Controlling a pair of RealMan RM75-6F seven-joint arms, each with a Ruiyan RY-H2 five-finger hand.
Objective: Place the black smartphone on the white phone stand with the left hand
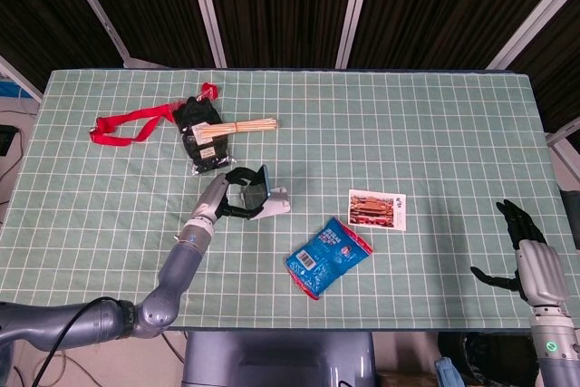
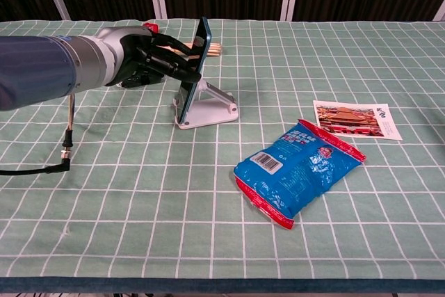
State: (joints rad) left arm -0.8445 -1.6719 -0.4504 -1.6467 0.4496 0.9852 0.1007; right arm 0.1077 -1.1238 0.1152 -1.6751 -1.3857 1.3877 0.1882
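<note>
Black smartphone sits on edge in the white phone stand, lower end in the stand's lip, upper end leaning back away from the left hand. The hand grasps it: dark fingers hold the upper half by its edges from the screen side, seen in both views. Whether the phone's back fully rests on the stand's sloped plate I cannot tell.

Risks, as I judge them:
- Phone stands nearly upright in the chest view; if the fingers let go before it leans onto the plate, it could tip forward onto the green gridded mat or slide off the lip.
- Fingers sit on the phone's screen side, away from the stand's support; pulling them out could drag the light stand or knock the phone sideways.
- Stand looks unanchored, so any push may shift it.

Orientation: long axis runs up-down, tilted slightly, top edge toward the right side of the table. Blue-edged screen face points toward the robot's left, to the left hand.

Right hand hangs off the table's near right corner, fingers spread, holding nothing.
</note>
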